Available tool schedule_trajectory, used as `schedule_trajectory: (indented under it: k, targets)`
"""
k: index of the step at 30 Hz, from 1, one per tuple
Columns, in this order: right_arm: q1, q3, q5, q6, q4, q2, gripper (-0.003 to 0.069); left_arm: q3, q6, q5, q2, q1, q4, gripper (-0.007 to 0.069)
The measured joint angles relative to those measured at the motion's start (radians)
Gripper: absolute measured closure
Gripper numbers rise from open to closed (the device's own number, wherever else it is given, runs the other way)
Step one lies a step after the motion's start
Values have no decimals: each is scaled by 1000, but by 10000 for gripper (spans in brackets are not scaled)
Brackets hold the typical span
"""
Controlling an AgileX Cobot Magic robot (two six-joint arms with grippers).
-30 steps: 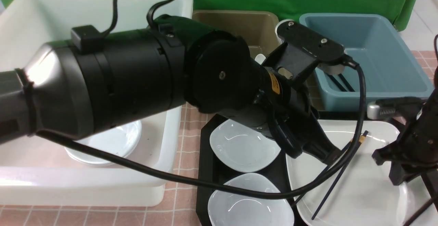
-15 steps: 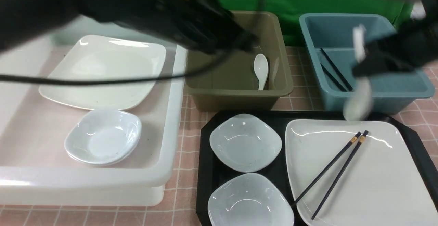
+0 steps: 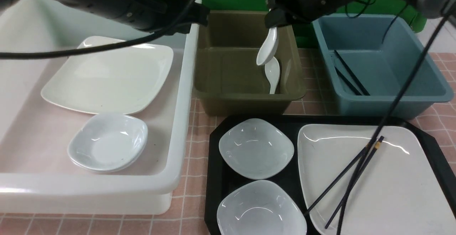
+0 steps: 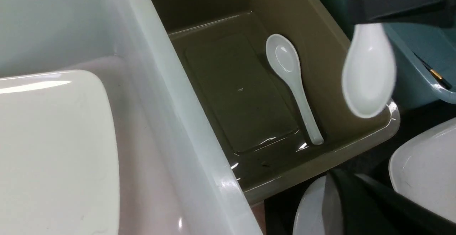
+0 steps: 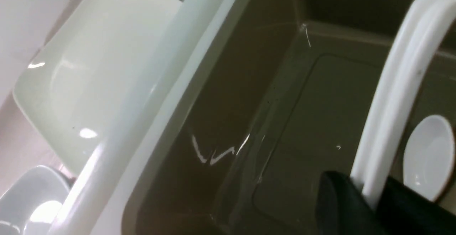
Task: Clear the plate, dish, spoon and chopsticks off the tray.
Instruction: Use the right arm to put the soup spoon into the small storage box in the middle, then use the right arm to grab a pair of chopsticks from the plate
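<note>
Spoon (image 3: 266,51) is the item in hand, and the layout, read from the left, shows why it hangs where it does. A white tub (image 3: 185,85) takes the crockery: another large plate (image 3: 107,74) lies in it, with stacked small dishes (image 3: 108,142) on the robot's side of it. Above the tub's far right corner the left gripper (image 3: 199,16) hovers with its jaws closed and nothing between them, seemingly parked clear of the work. Next comes the olive tub (image 3: 245,103), where a second spoon (image 3: 272,74) lies near the right wall, marking this as the spoon bin. Directly over it the right gripper (image 3: 273,14) pinches the spoon by its handle, bowl hanging down just above the second spoon. Gripped that way it should fall in cleanly once the jaws part, which I judge to be the next move. On the black tray (image 3: 213,163) in front, a far dish (image 3: 256,147) and a near dish (image 3: 262,208) occupy the left. The plate (image 3: 392,192) fills the right, and the chopsticks (image 3: 336,181) lie diagonally across it, all not yet cleared. Farthest right, the blue tub (image 3: 392,103) holds another pair of chopsticks (image 3: 351,74), so it is likely where the tray's pair belongs.
</note>
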Motion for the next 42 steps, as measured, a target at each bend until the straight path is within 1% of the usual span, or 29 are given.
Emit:
schedule_trajectory:
  k: [4, 5, 6, 7, 8, 10, 11, 12, 13, 14, 15, 16, 18, 19, 21, 22, 23, 25, 26, 27, 29, 31, 32, 33, 36, 42]
  targets:
    - [3, -9, -5, 43, -6, 52, 452, 0, 2, 0, 0, 0, -31, 627]
    - [3, -9, 6, 50, -10, 65, 377, 0, 6, 3, 0, 0, -48, 627]
    - [3, -10, 14, 55, -11, 65, 343, 0, 7, 5, 0, 0, -49, 627]
    - [3, -10, 19, 57, -12, 65, 326, 0, 7, 6, 0, 0, -52, 627]
    - [2, -11, 45, 62, -12, 57, 274, 0, 9, 21, 0, 0, -54, 627]
    - [-4, -11, 123, 63, -24, 26, 232, 0, 14, 52, 0, -1, -56, 627]
    - [-9, -11, 162, 63, -33, 5, 232, 0, 15, 61, 0, -3, -56, 627]
    - [-15, -11, 219, 63, -51, -26, 246, 0, 26, 84, 0, -8, -58, 627]
    - [-26, -12, 298, 63, -85, -62, 287, 0, 34, 104, 0, -17, -59, 627]
    - [-32, -12, 337, 64, -107, -92, 326, 0, 39, 120, 0, -24, -59, 627]
    - [-47, -7, 382, 71, -161, -141, 385, 0, 52, 139, 2, -44, -59, 627]
    - [-52, -5, 383, 71, -170, -149, 397, 0, 55, 146, 2, -48, -59, 627]
    - [-86, 62, 383, 111, -258, -262, 561, 0, 58, 185, 5, -114, -64, 627]
    - [-100, 103, 383, 120, -279, -305, 601, 0, 59, 197, 5, -142, -64, 627]
    - [-119, 188, 383, 135, -306, -369, 627, 0, 63, 212, 5, -195, -67, 627]
    - [-126, 276, 382, 152, -330, -420, 620, 0, 67, 222, 5, -229, -69, 627]
    - [-129, 314, 382, 161, -350, -438, 610, 0, 68, 223, 5, -251, -69, 627]
    - [-134, 432, 380, 207, -409, -484, 543, 0, 75, 225, 5, -293, -65, 627]
    - [-137, 457, 380, 213, -422, -486, 534, 0, 75, 225, 5, -301, -64, 627]
    - [-146, 539, 379, 257, -458, -497, 456, 0, 78, 225, 5, -326, -60, 627]
    - [-161, 648, 366, 307, -487, -491, 313, 0, 80, 225, 5, -351, -54, 627]
    - [-165, 687, 349, 332, -494, -481, 239, 0, 80, 225, 5, -359, -48, 627]
    - [-166, 732, 298, 363, -494, -460, 155, 0, 80, 225, 5, -364, -40, 627]
    - [-166, 746, 271, 380, -488, -443, 114, 0, 80, 225, 5, -365, -33, 627]
    - [-165, 755, 209, 411, -472, -392, 62, 0, 80, 225, 5, -365, -16, 627]
    - [-165, 757, 129, 485, -469, -285, 56, 0, 76, 225, 5, -365, 11, 627]
